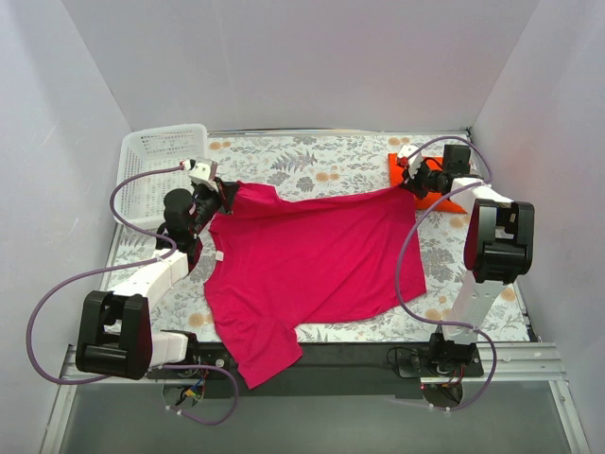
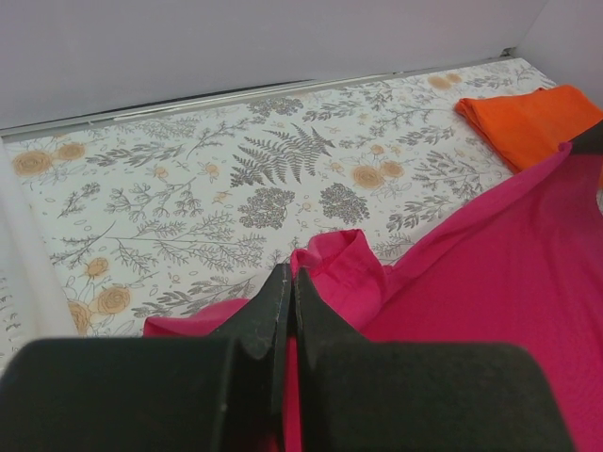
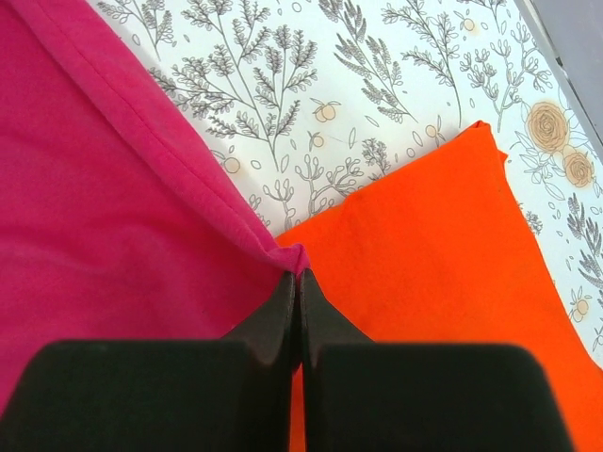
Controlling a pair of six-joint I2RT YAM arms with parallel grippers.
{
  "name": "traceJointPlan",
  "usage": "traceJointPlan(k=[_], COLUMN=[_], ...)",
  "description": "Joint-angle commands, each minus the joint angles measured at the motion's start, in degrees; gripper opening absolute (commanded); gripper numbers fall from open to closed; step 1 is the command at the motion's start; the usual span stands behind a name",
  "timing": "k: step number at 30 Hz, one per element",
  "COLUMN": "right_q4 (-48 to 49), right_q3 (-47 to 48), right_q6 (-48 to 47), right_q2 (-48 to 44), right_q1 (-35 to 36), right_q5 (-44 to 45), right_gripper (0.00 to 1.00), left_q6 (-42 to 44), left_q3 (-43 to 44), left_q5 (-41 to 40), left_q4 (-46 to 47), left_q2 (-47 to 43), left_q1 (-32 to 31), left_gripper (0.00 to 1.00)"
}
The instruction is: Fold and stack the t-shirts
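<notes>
Floral tablecloth point(image 1: 331, 156), white walls all round. Pink shirt point(image 1: 312, 260) is spread across the middle, collar to the left, one sleeve hanging off the near edge. Left gripper point(image 1: 219, 196) has its fingers pinched tight on the far left sleeve. Right gripper point(image 1: 408, 186) is pinched the same way on the far right hem corner, right above the folded orange shirt point(image 1: 397, 168). Basket point(image 1: 151, 165) sits in the far left corner.

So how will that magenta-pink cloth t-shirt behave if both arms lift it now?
Probably floppy: the magenta-pink cloth t-shirt bunches by the left gripper. Likely to sag in the middle, being pinched only there and at the right gripper. The near sleeve overhanging the table edge would probably dangle.
</notes>
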Motion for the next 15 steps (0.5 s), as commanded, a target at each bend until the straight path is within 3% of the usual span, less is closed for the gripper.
traceJointPlan(k=[1, 15], right_q4=[1.8, 2.6], right_q3=[-2.1, -8.1], right_q6=[-2.0, -3.5], right_q2=[-4.6, -8.9], right_q1=[0.1, -0.9], right_q5=[-2.5, -4.7], right_gripper=[0.01, 0.01], left_q6=[1.8, 2.8], left_q3=[-0.7, -0.9], left_q5=[-0.3, -2.3], left_q4=[-1.7, -4.4], left_q2=[-2.0, -2.9], left_q1=[0.3, -0.1], left_gripper=[0.00, 0.00])
